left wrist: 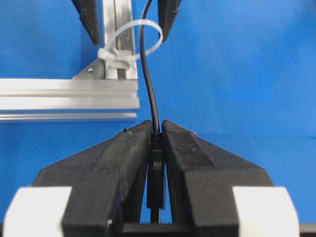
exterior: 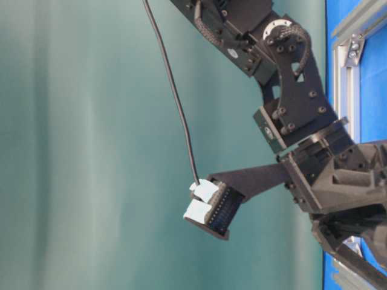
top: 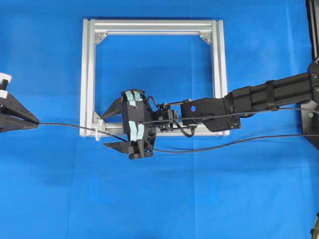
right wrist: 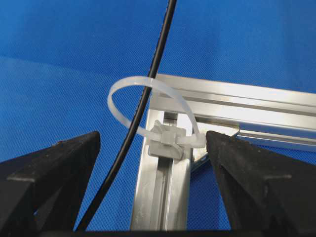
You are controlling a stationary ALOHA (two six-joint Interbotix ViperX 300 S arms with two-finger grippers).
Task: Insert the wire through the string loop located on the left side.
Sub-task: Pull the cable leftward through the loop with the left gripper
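Note:
The silver frame lies on the blue cloth, and the whitish string loop sticks out at its lower left corner. The wire runs from my left gripper rightward through the string loop and on under the right arm. My left gripper is shut on the wire's dark plug. My right gripper hangs open over that corner. Its fingers straddle the string loop and the wire without touching them.
The right arm reaches in from the right across the frame's lower bar. A second black cable runs along that arm. The wire's slack trails off to the right edge.

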